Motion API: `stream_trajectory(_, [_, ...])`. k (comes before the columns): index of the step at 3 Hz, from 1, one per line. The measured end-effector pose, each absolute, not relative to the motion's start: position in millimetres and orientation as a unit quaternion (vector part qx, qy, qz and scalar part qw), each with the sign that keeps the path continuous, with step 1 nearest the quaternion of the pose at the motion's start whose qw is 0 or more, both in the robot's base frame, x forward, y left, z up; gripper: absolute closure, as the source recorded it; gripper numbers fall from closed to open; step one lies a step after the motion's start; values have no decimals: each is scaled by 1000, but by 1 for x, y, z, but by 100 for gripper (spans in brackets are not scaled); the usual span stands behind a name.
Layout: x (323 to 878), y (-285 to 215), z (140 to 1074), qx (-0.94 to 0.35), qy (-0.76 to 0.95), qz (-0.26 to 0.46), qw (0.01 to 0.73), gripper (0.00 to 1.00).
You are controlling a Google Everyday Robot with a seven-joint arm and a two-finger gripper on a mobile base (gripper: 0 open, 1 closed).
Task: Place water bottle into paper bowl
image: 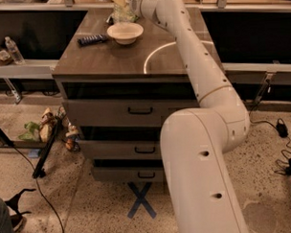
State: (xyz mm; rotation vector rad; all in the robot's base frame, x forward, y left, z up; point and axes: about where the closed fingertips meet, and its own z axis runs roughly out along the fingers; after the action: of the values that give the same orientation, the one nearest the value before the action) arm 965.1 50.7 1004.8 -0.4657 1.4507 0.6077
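The paper bowl is cream-white and sits upright at the back of the brown cabinet top. My gripper is at the top edge of the view, just behind and above the bowl, at the end of my long white arm. A pale, clear-looking thing that seems to be the water bottle stands right at the gripper's tip, behind the bowl's far rim. Its top is cut off by the frame edge. I cannot tell whether the gripper holds it.
A dark flat bar lies left of the bowl. The cabinet has three drawers. A smaller clear bottle stands on a low shelf at the far left. Cables, a stand leg and a blue X mark are on the floor.
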Motion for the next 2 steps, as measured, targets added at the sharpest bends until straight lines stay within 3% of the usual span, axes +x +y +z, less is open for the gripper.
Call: stream_trajectory(2, [983, 65, 964, -243, 660, 231, 673, 100])
